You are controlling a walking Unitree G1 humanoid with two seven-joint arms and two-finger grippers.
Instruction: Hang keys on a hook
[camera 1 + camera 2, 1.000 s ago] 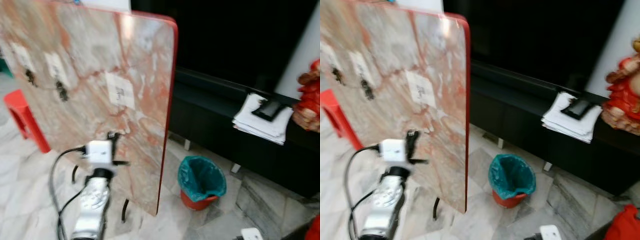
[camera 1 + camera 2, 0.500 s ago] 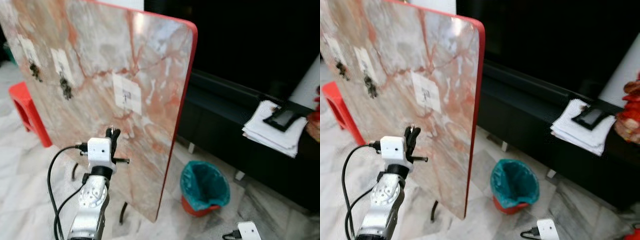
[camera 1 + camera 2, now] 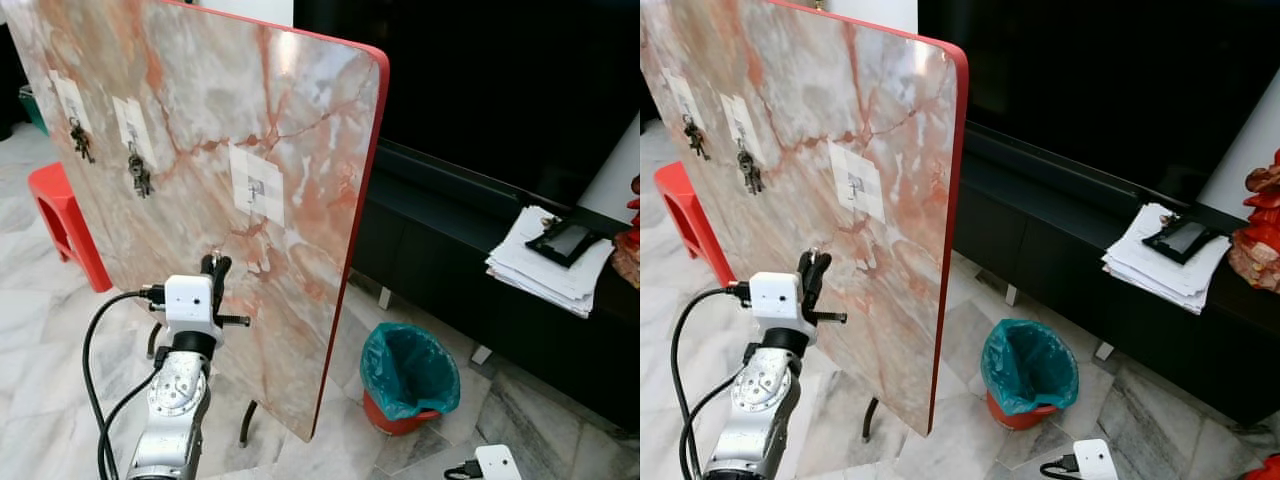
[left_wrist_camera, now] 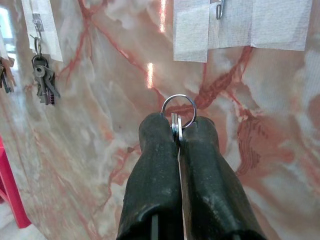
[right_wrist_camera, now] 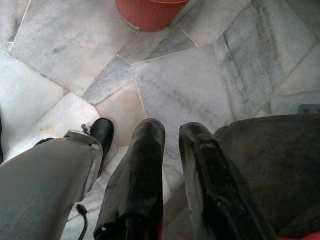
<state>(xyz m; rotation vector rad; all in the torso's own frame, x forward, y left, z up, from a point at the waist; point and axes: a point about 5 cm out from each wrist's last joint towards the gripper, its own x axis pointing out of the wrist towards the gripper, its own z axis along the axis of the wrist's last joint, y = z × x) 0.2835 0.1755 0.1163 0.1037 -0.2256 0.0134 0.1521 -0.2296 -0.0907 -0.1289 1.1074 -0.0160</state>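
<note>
A tall marbled board (image 3: 200,120) with a red rim stands before me, with three taped paper patches. The two left hooks hold key bunches (image 3: 139,176); in the left wrist view one bunch (image 4: 44,80) hangs at the side. The third hook (image 3: 254,189) is bare, seen as a small metal hook (image 4: 219,8) on tape. My left gripper (image 3: 213,268) is raised close below that hook, shut on a key ring (image 4: 178,111) that sticks out past its fingertips. My right gripper (image 5: 169,132) hangs low over the floor, its fingers slightly apart and holding nothing.
A red stool (image 3: 62,222) stands left of the board. A red bin with a teal liner (image 3: 405,375) sits on the marble floor to the right. A dark low cabinet (image 3: 470,260) carries a paper stack (image 3: 548,268). The board's thin black legs (image 3: 248,420) rest near my left arm.
The camera has shifted and steadied, so the board now looks sharp. My left gripper stays raised in front of the board with the key ring, a little nearer the bare hook.
</note>
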